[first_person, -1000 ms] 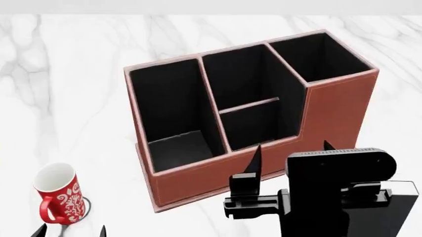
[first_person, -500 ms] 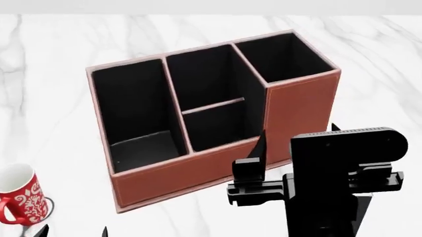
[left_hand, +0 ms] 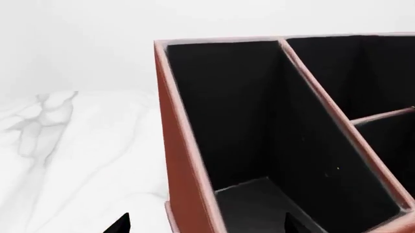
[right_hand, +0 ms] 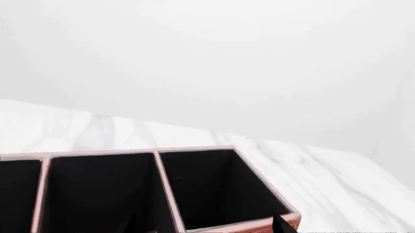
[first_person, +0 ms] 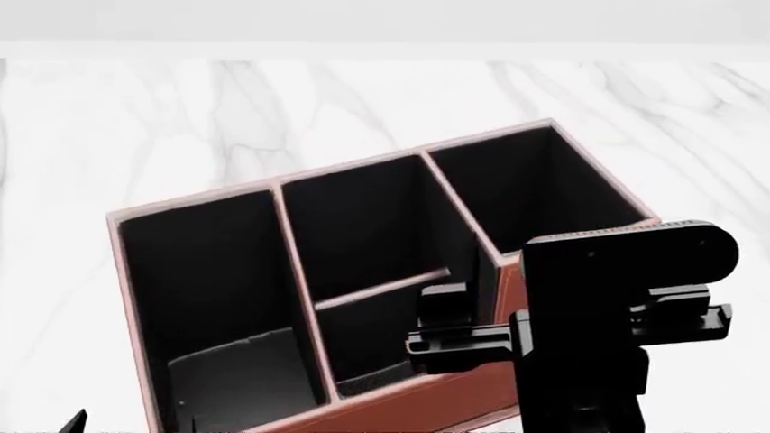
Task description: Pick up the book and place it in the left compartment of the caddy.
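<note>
The reddish-brown caddy [first_person: 421,408] with a black interior fills the lower half of the head view. Its left compartment [first_person: 205,298] is deep and holds nothing I can see. The book shows in no view. My left gripper [first_person: 130,424] is open at the caddy's left end. In the left wrist view the left gripper [left_hand: 206,226] straddles the caddy's [left_hand: 184,160] end wall, one tip over the left compartment [left_hand: 250,204]. My right gripper [first_person: 542,244] is open and empty over the caddy's right part. The right wrist view looks into the caddy's [right_hand: 194,149] sections.
The caddy stands on a white marble tabletop [first_person: 241,108] that stretches behind it and to both sides. The raised square end section [first_person: 529,189] is at the right, with the two divided middle sections [first_person: 361,234] beside it. My right arm's camera block [first_person: 626,257] hides the caddy's front right corner.
In the head view the caddy has shifted down and to the left. The red-and-white mug has left the view. My right gripper now overlaps the caddy's right sections.
</note>
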Tool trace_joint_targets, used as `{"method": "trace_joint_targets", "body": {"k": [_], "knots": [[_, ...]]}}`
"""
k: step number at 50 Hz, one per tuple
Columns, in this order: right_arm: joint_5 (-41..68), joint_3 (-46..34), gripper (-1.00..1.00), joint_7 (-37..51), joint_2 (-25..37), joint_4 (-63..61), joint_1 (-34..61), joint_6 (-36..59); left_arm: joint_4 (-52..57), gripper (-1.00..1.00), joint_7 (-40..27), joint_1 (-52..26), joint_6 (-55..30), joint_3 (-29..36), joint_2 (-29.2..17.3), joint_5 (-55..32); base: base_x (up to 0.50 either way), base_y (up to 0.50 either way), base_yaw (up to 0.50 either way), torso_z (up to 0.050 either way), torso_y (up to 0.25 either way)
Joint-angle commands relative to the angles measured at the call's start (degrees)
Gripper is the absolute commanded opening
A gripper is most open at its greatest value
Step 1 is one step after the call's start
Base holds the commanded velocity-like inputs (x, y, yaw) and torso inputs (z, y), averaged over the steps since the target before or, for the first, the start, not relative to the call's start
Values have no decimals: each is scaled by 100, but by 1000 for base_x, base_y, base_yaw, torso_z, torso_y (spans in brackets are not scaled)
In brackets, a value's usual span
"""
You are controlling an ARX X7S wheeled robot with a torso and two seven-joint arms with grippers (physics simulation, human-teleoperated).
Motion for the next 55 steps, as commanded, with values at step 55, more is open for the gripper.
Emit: {"method": "trace_joint_targets", "body": {"k": [55], "knots": [[8720, -4252, 100, 798, 3717, 2320, 6467, 1607, -120, 100, -242, -87, -8, 318, -193, -190, 0, 0, 0, 0, 0]]}}
